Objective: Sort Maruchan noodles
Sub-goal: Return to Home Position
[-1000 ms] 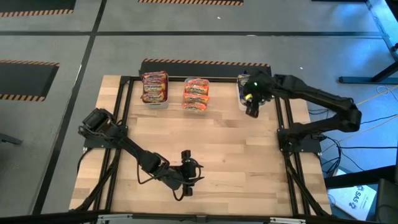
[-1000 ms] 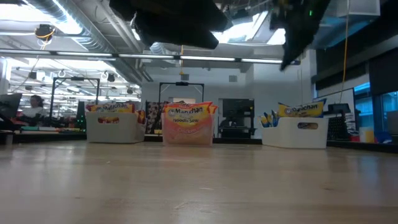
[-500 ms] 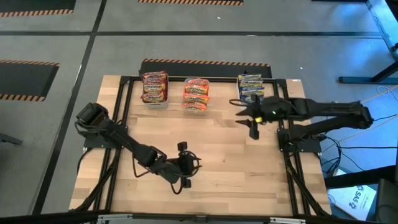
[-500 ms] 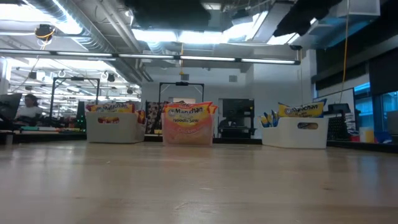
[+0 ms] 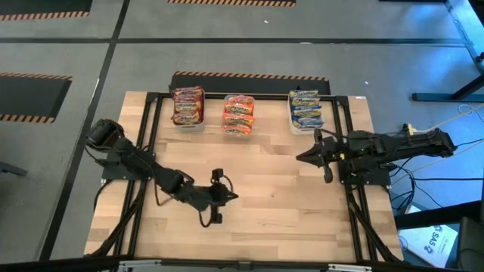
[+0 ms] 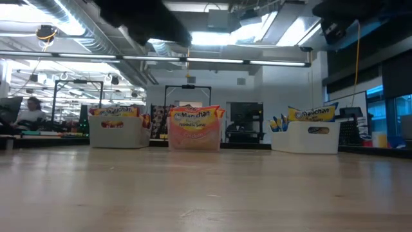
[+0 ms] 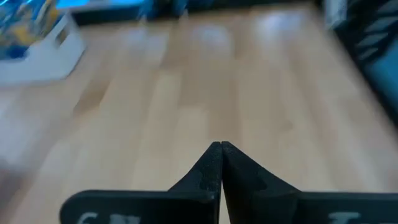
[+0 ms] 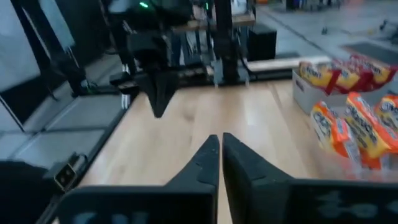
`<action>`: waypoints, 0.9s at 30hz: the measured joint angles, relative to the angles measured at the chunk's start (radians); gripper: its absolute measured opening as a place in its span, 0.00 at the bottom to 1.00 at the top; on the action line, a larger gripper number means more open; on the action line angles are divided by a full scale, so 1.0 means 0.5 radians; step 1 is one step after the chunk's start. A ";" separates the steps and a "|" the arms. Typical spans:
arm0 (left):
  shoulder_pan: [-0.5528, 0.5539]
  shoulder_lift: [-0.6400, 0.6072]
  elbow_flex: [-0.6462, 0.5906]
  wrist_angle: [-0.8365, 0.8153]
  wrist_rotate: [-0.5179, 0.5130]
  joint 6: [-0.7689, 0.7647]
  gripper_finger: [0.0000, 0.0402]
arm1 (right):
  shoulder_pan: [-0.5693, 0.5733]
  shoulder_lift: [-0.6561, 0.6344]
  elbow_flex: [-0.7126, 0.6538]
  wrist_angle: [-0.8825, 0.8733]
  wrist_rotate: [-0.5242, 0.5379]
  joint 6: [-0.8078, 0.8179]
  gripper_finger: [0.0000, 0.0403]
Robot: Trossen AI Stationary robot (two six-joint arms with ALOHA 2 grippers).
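Fingers (image 7: 208, 171) of left gripper (image 5: 229, 196) together, empty; right gripper (image 5: 300, 157) likewise, over table (image 5: 287, 219).

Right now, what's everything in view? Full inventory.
table: 1, light wood, centre
bins: 3, white or clear, row along the far edge
red-yellow noodles: several, left bin
pink-orange noodles: several, middle bin
blue-yellow noodles: several, right bin
person: 1, far background of the room
left claw: 1, dark, shut, over the table's near-left part
right claw: 1, dark, shut, over the table's right side, nearer than the right bin
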 joint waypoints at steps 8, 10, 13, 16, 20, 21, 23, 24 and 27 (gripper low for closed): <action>0.240 -0.534 -0.594 0.624 0.493 0.180 0.00 | -0.002 -0.207 -0.261 0.339 -0.048 -0.047 0.01; 0.323 -0.693 -0.731 0.718 0.576 0.199 0.01 | -0.002 -0.238 -0.303 0.361 -0.016 -0.072 0.01; 0.450 -0.913 -0.916 0.773 0.667 0.205 0.00 | -0.002 -0.287 -0.361 0.418 0.009 -0.096 0.02; 0.582 -1.127 -1.084 0.834 0.771 0.250 0.01 | -0.004 -0.336 -0.419 0.478 0.005 -0.113 0.00; 0.794 -1.432 -1.291 0.880 0.923 0.254 0.00 | -0.004 -0.399 -0.545 0.684 0.000 -0.102 0.01; 0.847 -1.496 -1.340 0.879 0.951 0.253 0.00 | -0.004 -0.415 -0.577 0.720 -0.008 -0.097 0.00; 0.942 -1.636 -1.431 0.877 0.999 0.252 0.00 | -0.004 -0.449 -0.645 0.784 -0.005 -0.062 0.00; 0.988 -1.708 -1.472 0.879 1.016 0.248 0.01 | -0.004 -0.467 -0.676 0.811 0.001 -0.046 0.00; 1.094 -1.936 -1.589 0.873 1.080 0.219 0.01 | -0.003 -0.520 -0.744 0.832 0.004 0.028 0.00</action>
